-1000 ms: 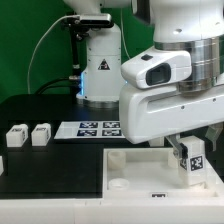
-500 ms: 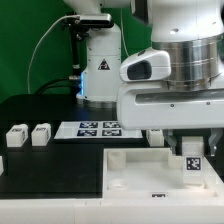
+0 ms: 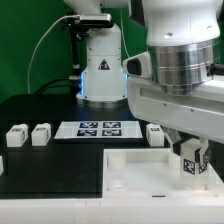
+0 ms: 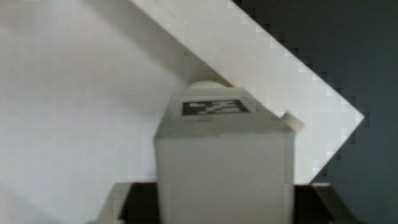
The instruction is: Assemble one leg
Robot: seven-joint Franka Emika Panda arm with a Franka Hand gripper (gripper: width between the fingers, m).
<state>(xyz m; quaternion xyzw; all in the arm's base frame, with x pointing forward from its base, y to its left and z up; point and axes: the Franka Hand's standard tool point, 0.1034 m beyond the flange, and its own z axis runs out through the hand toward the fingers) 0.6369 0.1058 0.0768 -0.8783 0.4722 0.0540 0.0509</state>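
My gripper (image 3: 190, 150) is shut on a leg (image 3: 191, 164), a chunky white block with a black-and-white tag on its face. It holds the leg upright over the right part of the large flat white tray-like piece (image 3: 135, 165). In the wrist view the leg (image 4: 222, 150) stands between the dark fingers (image 4: 139, 203), its tagged end close to a corner of the white piece (image 4: 107, 90). Whether the leg touches the piece cannot be told.
Two more legs (image 3: 17, 137) (image 3: 41, 133) lie on the black table at the exterior view's left, a third (image 3: 156, 133) behind the white piece. The marker board (image 3: 95, 128) lies at the table's middle back. The arm's base (image 3: 98, 70) stands behind it.
The wrist has turned, uncovering the third leg behind the white piece. The held leg stays at almost the same spot over the piece's right part.
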